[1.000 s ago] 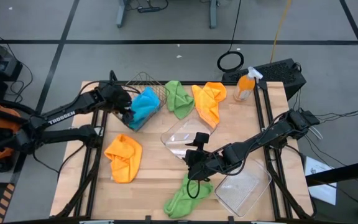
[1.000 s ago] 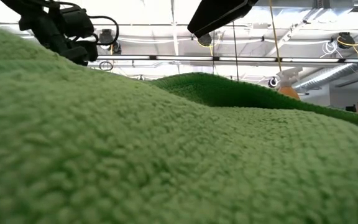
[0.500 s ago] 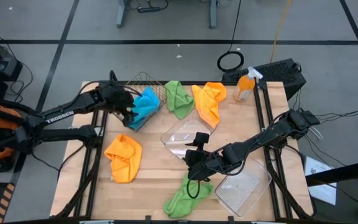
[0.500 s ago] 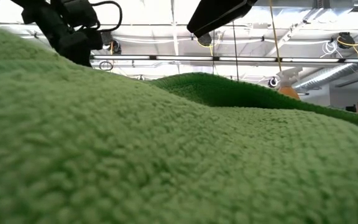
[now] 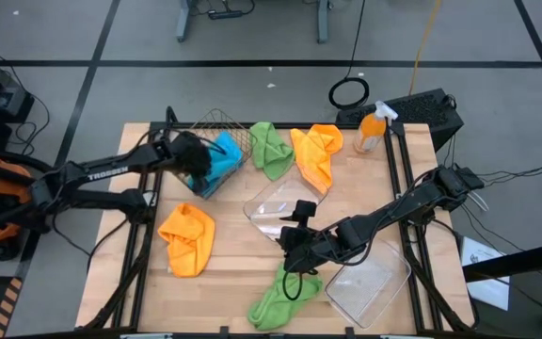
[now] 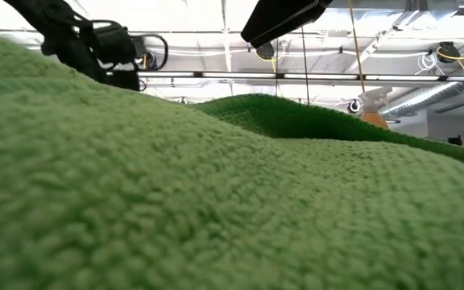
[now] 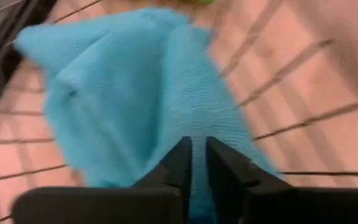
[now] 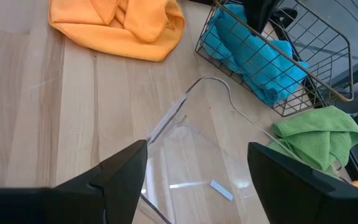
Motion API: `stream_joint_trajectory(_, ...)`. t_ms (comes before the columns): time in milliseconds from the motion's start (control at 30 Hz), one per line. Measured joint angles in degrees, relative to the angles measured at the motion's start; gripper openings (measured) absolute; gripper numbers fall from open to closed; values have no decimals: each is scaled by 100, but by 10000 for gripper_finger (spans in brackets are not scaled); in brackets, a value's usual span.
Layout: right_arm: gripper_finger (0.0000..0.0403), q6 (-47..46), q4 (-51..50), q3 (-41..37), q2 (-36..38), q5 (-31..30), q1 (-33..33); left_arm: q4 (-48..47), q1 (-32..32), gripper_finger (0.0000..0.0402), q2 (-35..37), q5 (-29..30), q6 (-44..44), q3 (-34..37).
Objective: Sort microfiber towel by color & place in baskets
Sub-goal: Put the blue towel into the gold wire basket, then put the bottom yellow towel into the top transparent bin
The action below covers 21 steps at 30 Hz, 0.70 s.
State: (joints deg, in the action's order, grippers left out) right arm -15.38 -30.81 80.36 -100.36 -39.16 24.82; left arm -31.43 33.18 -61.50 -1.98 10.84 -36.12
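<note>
I am reaching my left gripper [image 5: 199, 169] into the dark wire basket [image 5: 216, 121] at about ten o'clock on the table, and its fingers [image 7: 180, 163] are sitting nearly together, pinching a fold of the blue towel [image 5: 222, 155] lying inside. My right gripper [image 5: 293, 252] is hanging with its fingers [image 8: 124, 173] spread wide and holding nothing, above the near edge of the clear tray [image 5: 273, 209] at the table's centre, just beyond the green towel [image 5: 280, 298] at six o'clock. An orange towel [image 5: 187, 238] is lying at eight o'clock, another green towel [image 5: 270, 148] and another orange towel [image 5: 316, 153] are lying at twelve o'clock beside the basket, and a second clear tray [image 5: 370, 280] is resting at four o'clock.
</note>
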Motion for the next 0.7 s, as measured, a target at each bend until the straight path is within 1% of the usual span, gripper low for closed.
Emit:
stream_joint_trajectory(100,269,2,11,0,-48,-17,0,-15,165,22,-204,498,-71,0)
stream_joint_trajectory(267,269,101,55,-4,-100,3,-11,-11,328,12,-290,802,-265,0)
stream_joint_trajectory(433,269,151,74,-4,-116,2,-41,-94,350,11,-288,1993,-451,-209)
stream_joint_trajectory(467,269,149,70,-4,-114,-6,-45,-133,348,11,-282,2140,-455,-271)
stream_joint_trajectory(600,269,149,68,-4,-115,-12,-48,-362,309,11,-183,2110,-730,-618)
stream_joint_trajectory(700,269,149,66,-4,-114,-11,-48,-611,149,11,-35,1668,-1135,-865)
